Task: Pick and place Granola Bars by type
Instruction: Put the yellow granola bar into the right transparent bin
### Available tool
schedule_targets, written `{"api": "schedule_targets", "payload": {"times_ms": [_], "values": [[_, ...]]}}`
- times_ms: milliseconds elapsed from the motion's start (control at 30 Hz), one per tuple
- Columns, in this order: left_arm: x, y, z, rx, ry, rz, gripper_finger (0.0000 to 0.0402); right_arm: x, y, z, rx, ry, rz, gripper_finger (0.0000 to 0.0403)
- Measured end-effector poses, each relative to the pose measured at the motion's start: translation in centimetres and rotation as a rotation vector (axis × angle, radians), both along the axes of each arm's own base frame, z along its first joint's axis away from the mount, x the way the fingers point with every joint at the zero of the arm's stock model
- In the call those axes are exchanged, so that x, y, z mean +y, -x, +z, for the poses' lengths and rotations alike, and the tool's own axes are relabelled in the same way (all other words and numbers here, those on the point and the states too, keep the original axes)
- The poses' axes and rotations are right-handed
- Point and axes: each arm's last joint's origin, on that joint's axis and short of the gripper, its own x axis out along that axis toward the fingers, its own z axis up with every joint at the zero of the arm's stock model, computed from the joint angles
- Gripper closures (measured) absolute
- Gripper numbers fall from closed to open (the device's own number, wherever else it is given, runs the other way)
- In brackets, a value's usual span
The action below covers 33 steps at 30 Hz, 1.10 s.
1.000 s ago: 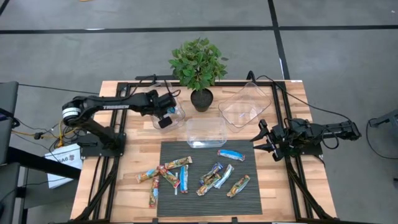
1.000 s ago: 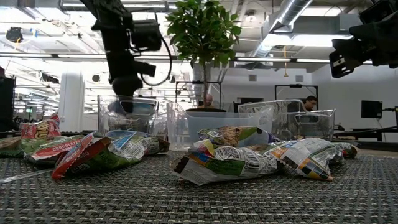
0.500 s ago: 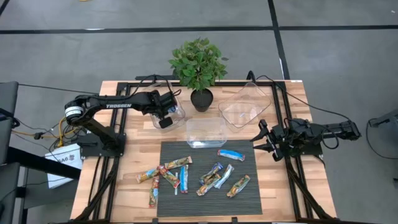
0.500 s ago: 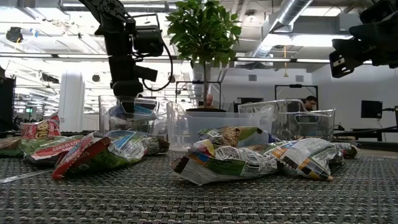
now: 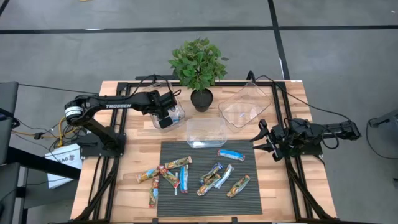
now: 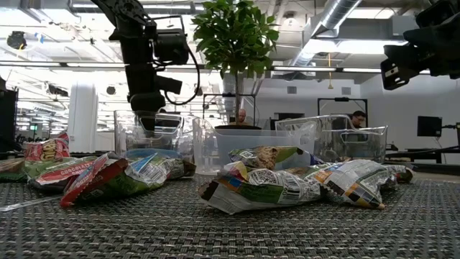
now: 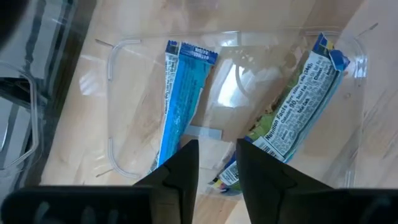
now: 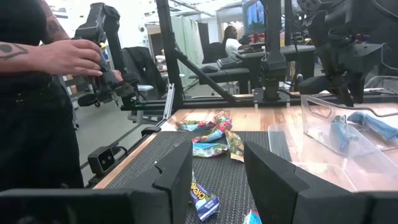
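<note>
Hovers with left gripper (image 5: 165, 121) spread and empty over clear tub (image 7: 110, 81) collecting blue Granola Bars (image 7: 183, 99); leaves mixed bars (image 5: 214, 175) unsorted on mat (image 5: 267, 186); parks right gripper (image 5: 266, 142) spread alongside.

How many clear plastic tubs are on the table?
3: left tub under the left pincer, holding blue bars; empty middle tub behind the mat; right tub near the plant.

Open-plan robotics lab; exposed ceiling ducts (image 6: 338, 14); monitors (image 8: 254, 15); seated people (image 8: 231, 43)
</note>
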Motion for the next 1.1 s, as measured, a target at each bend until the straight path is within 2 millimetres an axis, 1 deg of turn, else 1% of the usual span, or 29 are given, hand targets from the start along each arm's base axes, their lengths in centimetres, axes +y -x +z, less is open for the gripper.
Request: {"api": "schedule_targets", "payload": {"times_ms": [100, 333, 533, 733, 900, 1000, 1100], "values": [[-0.1, 0.3, 0.7, -0.024, -0.013, 0.001, 0.0301, 0.0, 0.0, 0.0, 0.0, 0.0, 0.0, 0.0264], [-0.9, 1.4, 3.4, -0.14, -0.05, 0.017, 0.0301, 0.0, 0.0, 0.0, 0.0, 0.0, 0.0, 0.0265], [-2.6, 2.3, 6.0, -0.313, -0.023, 0.016, 0.0301, 0.0, 0.0, 0.0, 0.0, 0.0, 0.0, 0.0265], [-4.8, 2.6, 8.4, -0.524, 0.037, -0.017, 0.0301, 0.0, 0.0, 0.0, 0.001, 0.0, 0.0, 0.0265], [-6.9, 2.4, 10.4, -0.713, 0.121, -0.152, 0.0301, 0.0, 0.0, 0.0, 0.0, 0.0, 0.0, 0.0264], [-8.3, 2.1, 11.5, -0.817, 0.197, -0.275, 0.0301, 0.0, 0.0, 0.0, 0.0, 0.0, 0.0, 0.0266], [-9.5, 1.7, 12.1, -0.89, 0.299, -0.407, 0.0301, 0.0, 0.0, 0.0, 0.0, 0.0, 0.0, 0.0265]]}}
